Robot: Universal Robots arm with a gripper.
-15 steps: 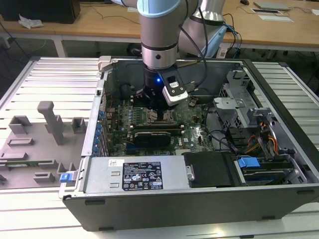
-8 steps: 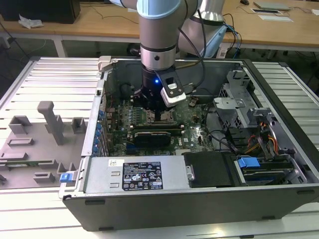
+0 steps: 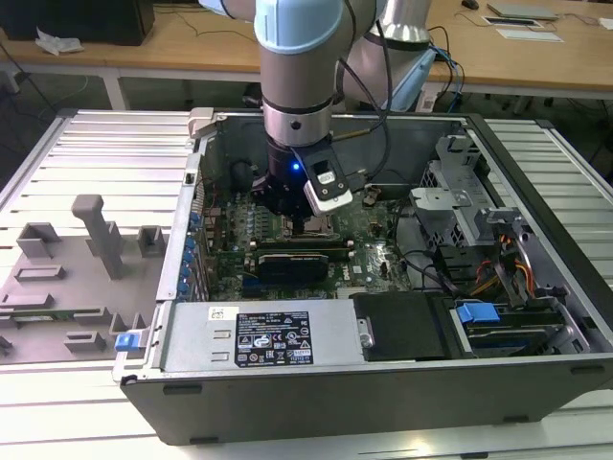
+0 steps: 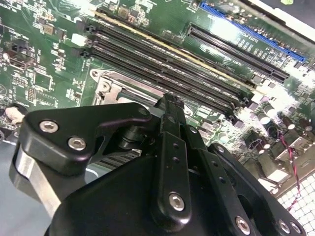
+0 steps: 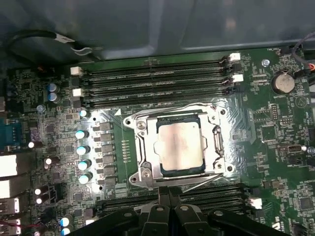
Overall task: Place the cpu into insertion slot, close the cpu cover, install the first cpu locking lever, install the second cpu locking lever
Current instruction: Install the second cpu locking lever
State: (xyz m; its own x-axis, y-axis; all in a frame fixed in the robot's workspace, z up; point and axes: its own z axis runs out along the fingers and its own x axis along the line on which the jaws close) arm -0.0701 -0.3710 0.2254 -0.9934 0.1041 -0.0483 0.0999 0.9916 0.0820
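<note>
1. The claw [image 5: 169, 196] has its two fingers pressed together, nothing between them, with the tips just beside the near edge of the socket assembly. In the second wrist view the same narrow tips [image 4: 170, 105] sit against the metal frame's edge.

2. The cpu [image 5: 180, 146] lies flat in the insertion slot [image 5: 161, 172], its pale silver top showing through the window of the cpu cover [image 5: 142, 142] — the cover looks to be down over it.

3. A thin locking lever [image 5: 199, 183] runs slanted along the frame's near side, right by the fingertips. My judgement: if the tips press it off-line it could slip past its hook and spring back, or skid onto the board.

4. A slip the other way risks scraping the memory slots [image 5: 157, 78] or the row of capacitors [image 5: 82, 147] beside the socket.

5. Pushing down before the cover sits true could load the chip unevenly — bent contacts would follow.

6. Outward, the arm's wrist [image 3: 297, 125] hangs deep inside the computer case [image 3: 536, 182] on the bench [image 3: 57, 172]; loose cables [image 3: 421, 264] nearby could snag.
</note>
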